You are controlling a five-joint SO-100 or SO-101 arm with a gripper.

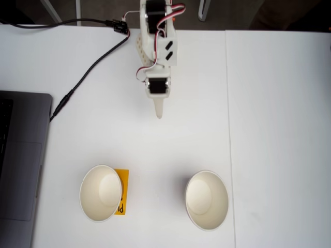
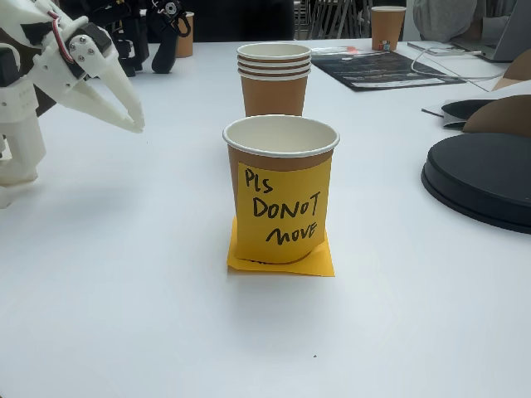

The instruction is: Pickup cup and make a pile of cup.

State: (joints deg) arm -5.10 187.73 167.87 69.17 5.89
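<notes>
The left cup (image 1: 101,193) is hiding most of the sticky note (image 1: 122,192) reading "PLS DO NOT MOVE"; the tool (image 2: 133,124) is hanging empty, its fingers nearly together.

I counted one paper cup and a stack of paper cups in fixed view from above: cup (image 1: 100,193) at left, stack (image 1: 207,200) at right. One orange sticky note (image 1: 122,191), one laptop (image 1: 19,165), one black cable (image 1: 83,77), one gripper (image 1: 159,112).

Your white table (image 1: 269,129) carries: left cup (image 1: 101,193) on an orange sticky note (image 1: 122,199), right stack of cups, grey laptop (image 1: 20,160) at left edge, black cable (image 1: 88,72) far left.
</notes>
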